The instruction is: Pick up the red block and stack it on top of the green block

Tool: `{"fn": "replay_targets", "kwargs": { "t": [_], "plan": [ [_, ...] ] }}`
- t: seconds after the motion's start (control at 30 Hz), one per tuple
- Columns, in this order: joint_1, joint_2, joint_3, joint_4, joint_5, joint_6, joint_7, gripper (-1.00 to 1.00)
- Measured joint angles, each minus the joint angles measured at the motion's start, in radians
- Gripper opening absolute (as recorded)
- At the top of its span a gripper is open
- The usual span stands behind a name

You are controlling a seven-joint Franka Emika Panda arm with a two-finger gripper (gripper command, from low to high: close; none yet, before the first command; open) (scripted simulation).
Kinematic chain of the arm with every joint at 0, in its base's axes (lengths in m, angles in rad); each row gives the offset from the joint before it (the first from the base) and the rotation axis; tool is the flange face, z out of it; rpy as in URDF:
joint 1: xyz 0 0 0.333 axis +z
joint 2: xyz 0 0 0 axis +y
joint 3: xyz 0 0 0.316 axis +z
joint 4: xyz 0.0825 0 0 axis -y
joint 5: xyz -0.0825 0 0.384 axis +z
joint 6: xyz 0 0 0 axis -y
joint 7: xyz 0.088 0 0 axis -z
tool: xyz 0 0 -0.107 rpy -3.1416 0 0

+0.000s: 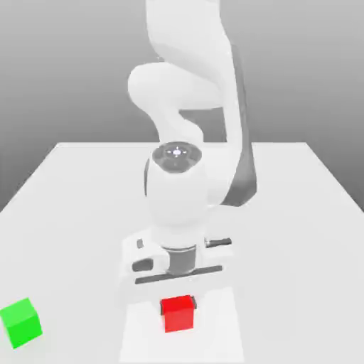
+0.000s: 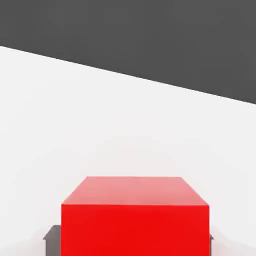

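The red block point(image 1: 178, 313) is near the table's front edge, directly under my gripper point(image 1: 178, 290), whose hand points straight down over it. In the hand view the red block point(image 2: 134, 220) is large and close. A dark fingertip point(image 2: 51, 235) presses against each of its two sides, so the gripper is shut on it. Whether the block rests on the table or hangs just above it I cannot tell. The green block point(image 1: 20, 321) sits on the table far toward the exterior view's left, well apart from the gripper.
The white table point(image 1: 298, 213) stretches back behind the arm, whose base and bulky links point(image 1: 192, 106) rise at the middle rear. A paler patch of table point(image 1: 220, 334) surrounds the red block.
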Motion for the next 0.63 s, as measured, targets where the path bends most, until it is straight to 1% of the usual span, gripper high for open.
{"fn": "replay_targets", "kwargs": {
  "t": [0.03,0.1,0.37,0.43,0.5,0.53,0.63],
  "plan": [
    [0.001,-0.035,-0.002,-0.005,-0.006,-0.03,0.005,-1.0],
    [-0.036,-0.057,-0.03,0.024,-0.002,-0.083,-0.032,-1.0],
    [-0.274,0.018,-0.191,0.237,0.064,-0.23,-0.299,-1.0],
    [-0.334,0.091,-0.198,0.286,0.105,-0.208,-0.367,-1.0],
    [-0.367,0.163,-0.179,0.302,0.142,-0.154,-0.403,-1.0],
    [-0.377,0.185,-0.17,0.306,0.151,-0.137,-0.411,1.0],
    [-0.377,0.185,-0.17,0.306,0.151,-0.137,-0.411,1.0]
  ]
}}
